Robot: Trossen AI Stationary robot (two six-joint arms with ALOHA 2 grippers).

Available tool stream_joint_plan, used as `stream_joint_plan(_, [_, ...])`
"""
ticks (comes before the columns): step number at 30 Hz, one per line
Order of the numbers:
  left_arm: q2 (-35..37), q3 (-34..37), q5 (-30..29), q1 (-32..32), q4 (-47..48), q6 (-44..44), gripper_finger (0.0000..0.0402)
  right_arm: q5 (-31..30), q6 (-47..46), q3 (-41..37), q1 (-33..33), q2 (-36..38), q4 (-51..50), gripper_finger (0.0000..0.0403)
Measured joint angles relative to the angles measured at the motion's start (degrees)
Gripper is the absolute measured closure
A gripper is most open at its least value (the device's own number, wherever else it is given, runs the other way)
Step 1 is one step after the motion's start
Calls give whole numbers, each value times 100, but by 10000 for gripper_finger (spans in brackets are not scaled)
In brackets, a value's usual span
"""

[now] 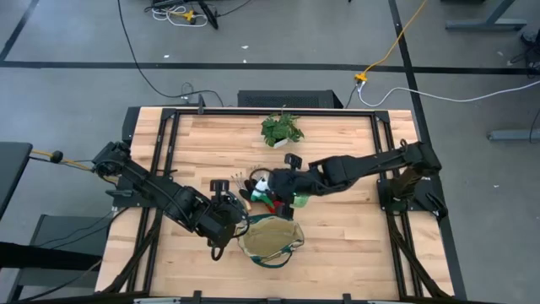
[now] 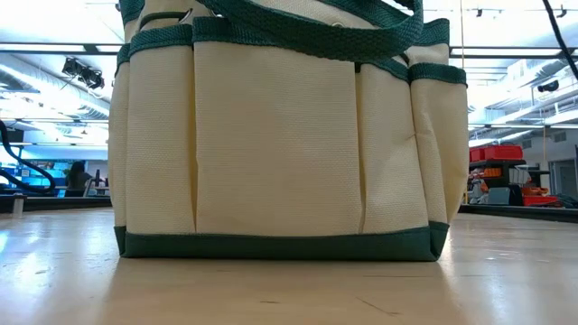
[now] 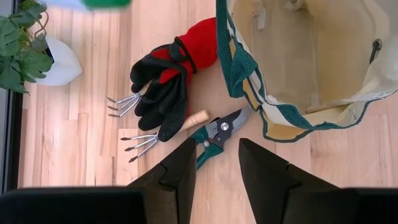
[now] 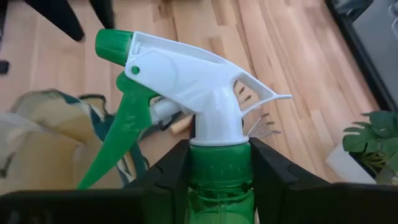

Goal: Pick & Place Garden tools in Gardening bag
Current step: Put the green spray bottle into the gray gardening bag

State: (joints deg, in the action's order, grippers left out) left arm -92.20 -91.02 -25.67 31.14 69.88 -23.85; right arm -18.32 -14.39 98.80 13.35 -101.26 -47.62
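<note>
The right hand [image 4: 217,165] pinches the green spray bottle [image 4: 214,180] above the counter [image 1: 354,228] beside the gardening bag [image 1: 272,239], while the left hand [image 3: 216,165] hangs spread over the pruning shears [image 3: 217,132] and gloves [image 3: 171,78].

No text, label, brand, number or sign could be read in any view. The bag [image 2: 280,144], the spray bottle [image 4: 205,124], the gloves [image 3: 171,78] and the shears [image 3: 217,134] bore no legible print, and the room beyond the worktop [image 2: 289,289] showed none that could be made out.
</note>
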Motion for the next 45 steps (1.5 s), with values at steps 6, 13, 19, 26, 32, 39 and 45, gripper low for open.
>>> stream_joint_plan(6, [0,0,1,0,4,-1,273,-476,-42,-2,366,123,109,281])
stream_joint_plan(13, [2,0,2,24,30,-67,273,-1044,-245,-2,731,162,194,281])
stream_joint_plan(19, [2,0,0,29,33,-104,273,-1663,-515,0,1071,162,206,281])
stream_joint_plan(26, [2,0,2,35,32,-102,273,-2347,-913,-2,1464,162,320,281])
stream_joint_plan(32, [2,0,2,35,30,-104,273,-3108,-1283,-2,1864,162,418,281])
stream_joint_plan(39, [2,0,0,35,32,-104,273,-3982,-1620,-330,2286,169,940,281])
stream_joint_plan(45, [2,0,1,35,30,-104,273,-4277,-1365,-1170,2418,158,2343,281])
